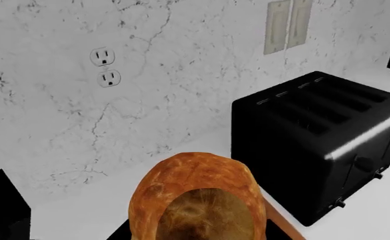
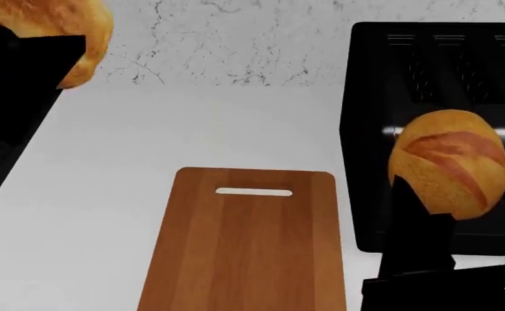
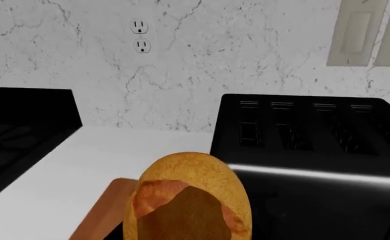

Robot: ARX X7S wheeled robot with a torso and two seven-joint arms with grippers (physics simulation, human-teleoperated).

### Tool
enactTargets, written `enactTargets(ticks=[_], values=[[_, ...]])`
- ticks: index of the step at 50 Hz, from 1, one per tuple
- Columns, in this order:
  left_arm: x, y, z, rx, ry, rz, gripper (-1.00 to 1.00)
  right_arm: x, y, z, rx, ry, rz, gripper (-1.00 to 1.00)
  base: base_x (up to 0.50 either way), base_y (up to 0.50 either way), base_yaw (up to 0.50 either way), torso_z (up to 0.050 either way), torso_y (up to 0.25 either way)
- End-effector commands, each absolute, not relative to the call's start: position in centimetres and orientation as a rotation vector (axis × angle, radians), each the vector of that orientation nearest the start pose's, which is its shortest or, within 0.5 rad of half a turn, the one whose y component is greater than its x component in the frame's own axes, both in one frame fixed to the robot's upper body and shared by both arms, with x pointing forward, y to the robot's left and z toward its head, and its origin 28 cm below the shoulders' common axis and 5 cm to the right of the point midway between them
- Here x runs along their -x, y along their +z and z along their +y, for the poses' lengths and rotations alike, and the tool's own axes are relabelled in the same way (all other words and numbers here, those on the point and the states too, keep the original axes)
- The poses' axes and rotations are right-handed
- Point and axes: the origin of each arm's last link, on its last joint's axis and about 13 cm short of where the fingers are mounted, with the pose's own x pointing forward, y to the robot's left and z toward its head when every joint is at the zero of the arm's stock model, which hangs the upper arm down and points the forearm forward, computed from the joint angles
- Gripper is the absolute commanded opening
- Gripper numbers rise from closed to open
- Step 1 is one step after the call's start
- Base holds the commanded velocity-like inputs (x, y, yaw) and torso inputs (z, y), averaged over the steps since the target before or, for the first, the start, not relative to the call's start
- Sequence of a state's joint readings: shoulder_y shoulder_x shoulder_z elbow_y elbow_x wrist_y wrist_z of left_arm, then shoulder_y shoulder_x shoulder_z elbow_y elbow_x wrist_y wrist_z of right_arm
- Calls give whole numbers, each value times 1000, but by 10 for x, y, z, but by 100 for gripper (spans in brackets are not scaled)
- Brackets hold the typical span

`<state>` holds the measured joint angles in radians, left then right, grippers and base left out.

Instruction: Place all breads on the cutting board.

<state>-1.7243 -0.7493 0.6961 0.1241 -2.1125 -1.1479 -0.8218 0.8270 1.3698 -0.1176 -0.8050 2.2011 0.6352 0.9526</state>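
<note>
Head view gives us the relation that matters: the board (image 2: pixel 244 243) lies flat on the white bench (image 2: pixel 88 214) between our two arms, bare, its slot handle at the far end and its long axis running away from us toward the wall. Both breads are in the air, neither over the wood.

Our right end effector (image 2: pixel 425 214) carries the loaf (image 2: pixel 449 170), which hangs in front of the black toaster (image 2: pixel 434 84) and just to the right of the board's right edge. We read this end effector as closed on the loaf, though its fingers are mostly hidden behind the bread. In the right wrist view the loaf (image 3: pixel 191 197) fills the near field, with a corner of the board (image 3: pixel 104 210) showing beside it, so the drop point lies to the robot's left and down.

Our left end effector (image 2: pixel 27 58) holds the roll (image 2: pixel 62 32) high at the far left, well apart from the board; the left wrist view shows the roll (image 1: pixel 198 200) clamped close to the camera, its fingers not visible.

We judge the right arm the nearer: a short move left and down would put the loaf over the wood. The left arm needs a longer travel, right and down.
</note>
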Motion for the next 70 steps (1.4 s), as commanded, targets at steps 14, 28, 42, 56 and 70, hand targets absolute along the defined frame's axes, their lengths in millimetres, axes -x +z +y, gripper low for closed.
enactTargets(ticks=[14, 28, 42, 56, 70], values=[[-337, 386, 173, -337, -724, 648, -100, -136, 302, -168, -4, 191, 159, -100, 0, 0, 0, 0, 0], [-367, 358, 139, -434, -803, 799, -100, -131, 297, -170, -15, 176, 169, -100, 0, 0, 0, 0, 1], [-376, 281, 132, -449, -791, 917, -100, -129, 279, -178, -28, 174, 193, -100, 0, 0, 0, 0, 1], [-376, 252, 125, -413, -784, 905, -100, -128, 276, -177, -33, 172, 202, -100, 0, 0, 0, 1, 1], [-376, 245, 124, -424, -768, 893, 100, -126, 273, -179, -38, 167, 206, -100, 0, 0, 0, 0, 0]])
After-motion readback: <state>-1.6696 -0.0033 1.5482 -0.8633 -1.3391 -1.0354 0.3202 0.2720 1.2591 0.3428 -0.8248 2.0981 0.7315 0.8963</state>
